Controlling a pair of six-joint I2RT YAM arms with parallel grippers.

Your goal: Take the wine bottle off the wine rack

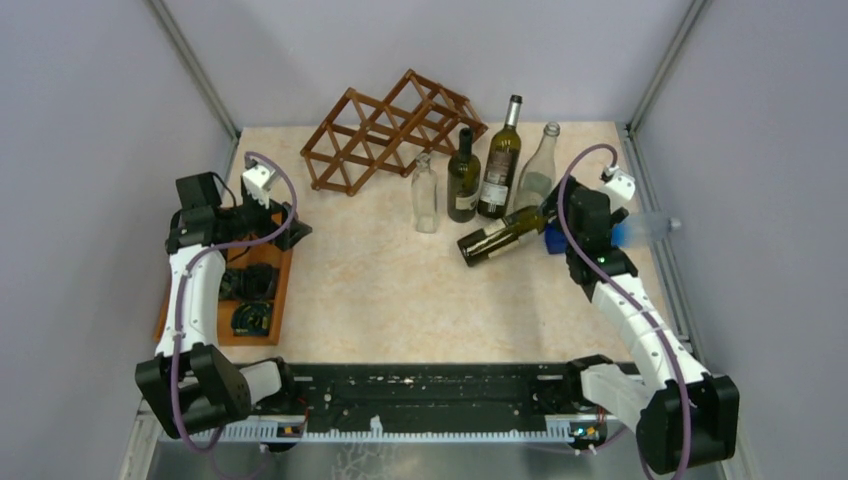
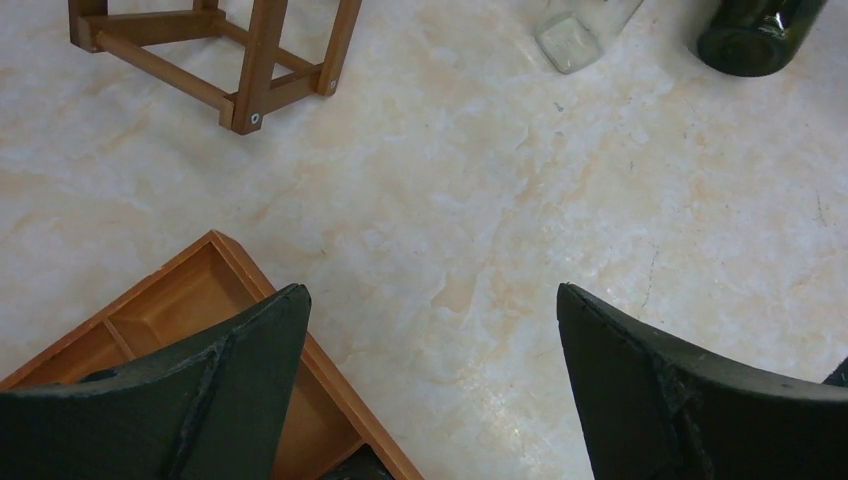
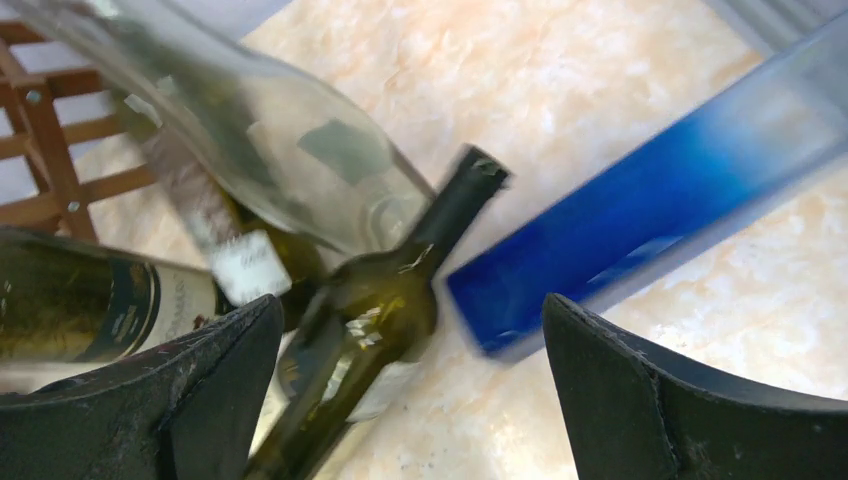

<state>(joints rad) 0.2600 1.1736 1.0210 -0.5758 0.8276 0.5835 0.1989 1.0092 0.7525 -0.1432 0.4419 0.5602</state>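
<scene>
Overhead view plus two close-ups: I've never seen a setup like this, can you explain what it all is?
Two robot arms are bolted at a table's near edge. The overhead picture shows both; each close-up comes from a wrist camera looking past its own black fingers. On the table: a wooden wine rack, no bottle showing in it, four standing bottles, a dark bottle lying down, a blue bottle and a wooden tray. The left pincer and right pincer are open, holding nothing.
</scene>
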